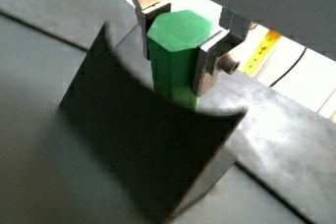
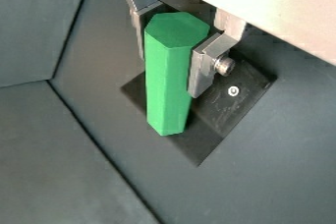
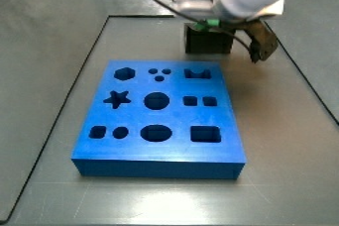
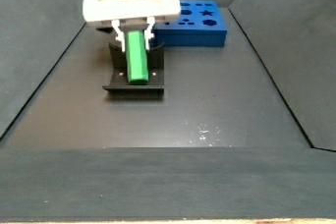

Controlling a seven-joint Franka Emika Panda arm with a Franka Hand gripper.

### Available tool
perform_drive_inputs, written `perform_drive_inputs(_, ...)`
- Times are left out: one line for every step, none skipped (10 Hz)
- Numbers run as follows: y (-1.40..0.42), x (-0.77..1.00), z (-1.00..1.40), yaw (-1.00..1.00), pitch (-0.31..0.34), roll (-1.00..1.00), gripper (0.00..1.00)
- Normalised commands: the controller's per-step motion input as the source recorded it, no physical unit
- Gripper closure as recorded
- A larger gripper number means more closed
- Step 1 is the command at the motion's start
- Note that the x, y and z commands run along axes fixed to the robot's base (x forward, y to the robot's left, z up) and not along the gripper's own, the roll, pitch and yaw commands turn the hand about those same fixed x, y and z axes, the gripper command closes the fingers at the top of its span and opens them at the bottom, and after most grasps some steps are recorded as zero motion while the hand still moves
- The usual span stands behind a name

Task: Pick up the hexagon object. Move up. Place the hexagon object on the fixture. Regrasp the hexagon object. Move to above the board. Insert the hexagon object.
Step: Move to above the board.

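Gripper (image 4: 137, 43) with hexagon object (image 4: 136, 56) over dark floor (image 4: 197, 120)

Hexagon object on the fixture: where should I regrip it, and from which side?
Grip the hexagon object by its upper end, across opposite flat faces, coming from above. It stands on the fixture, lower end against the fixture, top free. The gripper already brackets that end.

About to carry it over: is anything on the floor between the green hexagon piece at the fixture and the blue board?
Nothing visible. The claw holds the hexagon object at the fixture; only bare floor up to the board.
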Motion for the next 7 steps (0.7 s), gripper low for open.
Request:
perform_drive_inputs(-0.02, -0.07, 1.00, 0.02, 0.134, -0.07, 1.00)
perform_drive_inputs(-0.02, -0.07, 1.00, 0.04, 0.136, -0.07, 1.00)
perform_drive_inputs(-0.02, -0.06, 1.00, 0.07, 0.126, -0.05, 1.00)
perform_drive_inputs(-0.02, -0.06, 1.00, 0.09, 0.106, -0.04, 1.00)
perform_drive_inputs(-0.02, -0.06, 1.00, 0.10, 0.076, -0.04, 1.00)
perform_drive_inputs(-0.02, -0.06, 1.00, 0.10, 0.058, -0.04, 1.00)
perform_drive_inputs(-0.02, -0.06, 1.00, 0.09, 0.036, -0.04, 1.00)
